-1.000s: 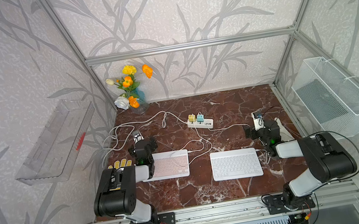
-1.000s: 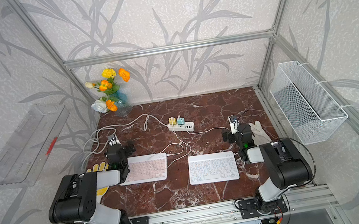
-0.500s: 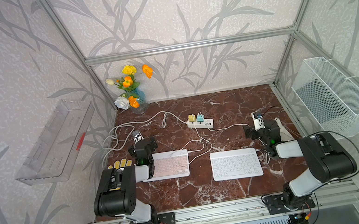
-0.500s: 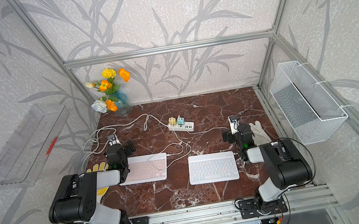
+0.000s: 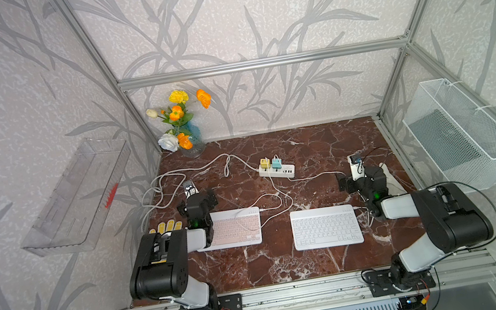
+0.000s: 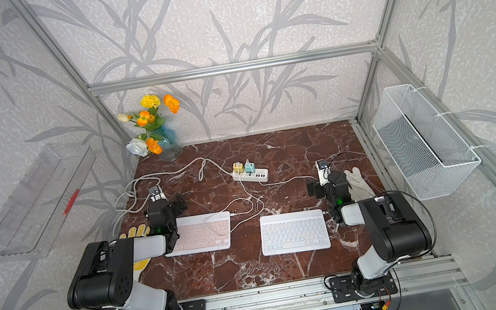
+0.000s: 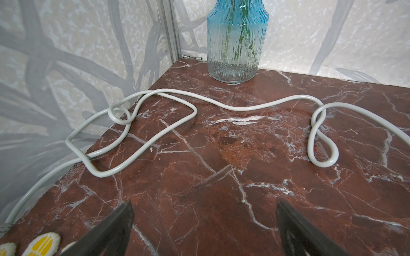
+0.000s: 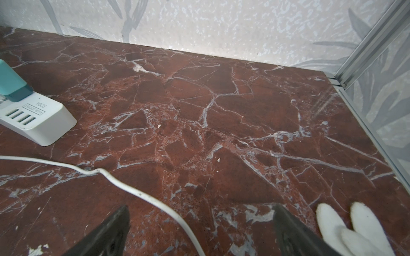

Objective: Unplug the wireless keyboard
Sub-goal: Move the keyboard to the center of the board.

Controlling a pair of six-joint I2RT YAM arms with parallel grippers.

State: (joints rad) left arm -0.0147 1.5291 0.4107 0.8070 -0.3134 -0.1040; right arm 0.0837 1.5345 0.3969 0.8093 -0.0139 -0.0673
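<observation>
In both top views, the pink keyboard [image 5: 234,228] and the white keyboard [image 5: 325,226] lay side by side, a cable at each far right corner. Left wrist view: my left claw [image 7: 204,221] gaped empty. Right wrist view: my right claw [image 8: 199,221] gaped empty over a thin cord [image 8: 133,188].

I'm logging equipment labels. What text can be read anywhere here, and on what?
"4USB SOCKET", seemingly, upside down: white plastic power strip, beside its USB ports.
Second label line there: too blurred to read.
Keys of flat pink keyboard and flat white keyboard: too small to read.
</observation>
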